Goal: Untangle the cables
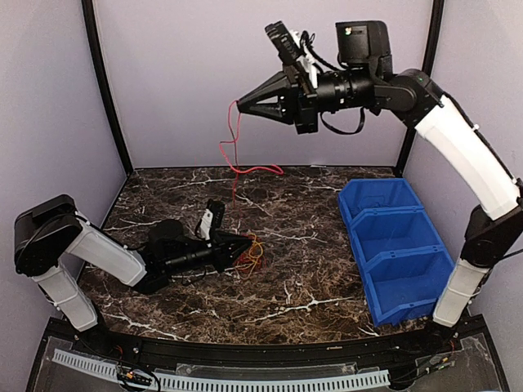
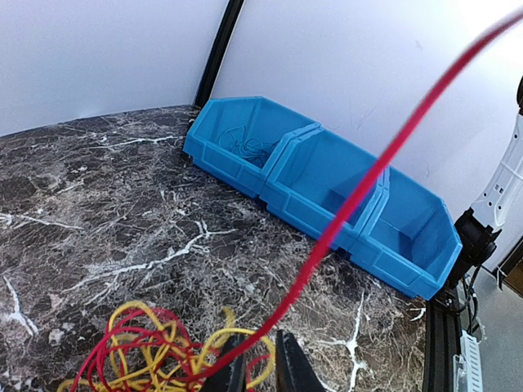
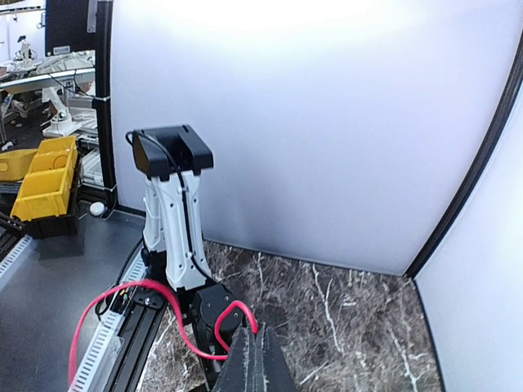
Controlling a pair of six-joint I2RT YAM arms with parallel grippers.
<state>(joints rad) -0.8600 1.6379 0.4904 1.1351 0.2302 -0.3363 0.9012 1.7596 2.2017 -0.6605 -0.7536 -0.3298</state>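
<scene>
Presently, right gripper (image 1: 239, 104) is clamped shut on the red cable (image 1: 236, 145). Left gripper (image 1: 245, 248), jaws nearly together, touches the tangled cables (image 1: 256, 254); grip undetermined.

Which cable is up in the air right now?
The thin red cable, hanging from the raised right tool; the yellow and orange wires also hang, bundled above the dark marble table at the left tool's tips.

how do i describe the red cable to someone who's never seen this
Above the dark marble table, the right gripper is raised high. The red cable hangs from its shut tips down to the table. It is not the only strand lifted; the yellow and red tangle hangs bunched at the left gripper's tips.
</scene>
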